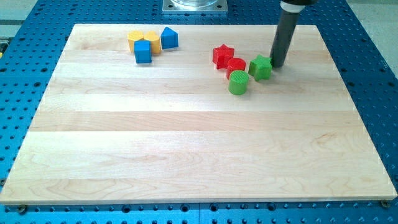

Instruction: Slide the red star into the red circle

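The red star [222,55] lies on the wooden board [186,137] near the view's top, right of centre. The red circle [236,66] sits just below and right of it, touching it. A green circle [238,82] lies right below the red circle. A green star [260,66] lies to the right of the red circle. My tip [277,65] is down on the board just right of the green star, touching or nearly touching it. The green star stands between my tip and the red blocks.
A cluster at the view's top left holds two yellow blocks [135,38] [151,40], a blue cube [143,51] and a blue triangular block [169,38]. A blue perforated table [37,25] surrounds the board.
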Motion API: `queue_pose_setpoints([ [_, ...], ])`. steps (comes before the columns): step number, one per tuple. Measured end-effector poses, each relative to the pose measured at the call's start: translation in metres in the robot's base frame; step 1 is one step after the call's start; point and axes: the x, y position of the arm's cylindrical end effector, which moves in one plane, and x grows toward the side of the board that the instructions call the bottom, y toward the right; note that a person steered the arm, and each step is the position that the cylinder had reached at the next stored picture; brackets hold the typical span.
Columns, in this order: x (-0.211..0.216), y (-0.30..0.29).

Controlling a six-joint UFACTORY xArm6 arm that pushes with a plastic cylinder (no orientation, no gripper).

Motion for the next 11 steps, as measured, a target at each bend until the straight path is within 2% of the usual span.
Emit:
queue_pose_setpoints([
  [1, 0.022, -0.068],
  [2, 0.005, -0.069],
  [3, -0.015, -0.099],
  [4, -0.028, -0.077],
  [5, -0.054, -0.088],
  [6, -0.047, -0.150],
  [7, -0.003, -0.153],
  [9, -0.043, -0.155],
  [11, -0.041, -0.151],
])
